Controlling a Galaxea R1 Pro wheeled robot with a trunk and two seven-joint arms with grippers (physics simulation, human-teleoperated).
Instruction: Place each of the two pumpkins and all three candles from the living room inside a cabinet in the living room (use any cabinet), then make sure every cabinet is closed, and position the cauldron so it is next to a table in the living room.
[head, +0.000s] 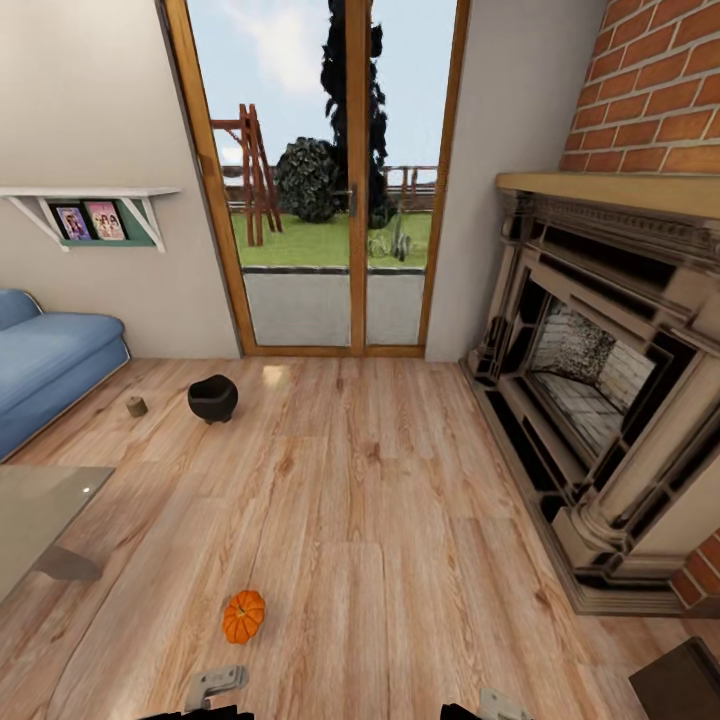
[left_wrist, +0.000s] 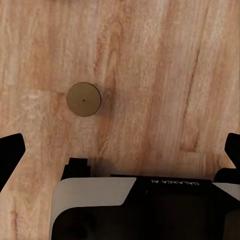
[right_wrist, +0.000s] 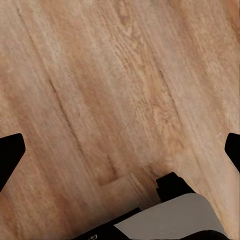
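A ribbed orange pumpkin (head: 243, 616) is sitting on the wood-grain floor (head: 400, 520), nearer the robot than the round black cauldron (head: 212, 398). A stubby olive candle (head: 136, 406) is standing upright beside the cauldron. Under the left gripper (left_wrist: 120, 150), another candle (left_wrist: 83, 99) is showing its flat round top. Both the left and the right gripper (right_wrist: 120, 150) are holding their jaws wide apart.

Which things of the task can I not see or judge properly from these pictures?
- Blue sofa: cut off by the head view's left edge.
- Glass table: likewise, only a corner visible.
- Candle near the cauldron: too small for detail.
- Dark object at the bottom right corner: cropped, unidentifiable.
- Candle in the left wrist view: seen from above, height unknowable.
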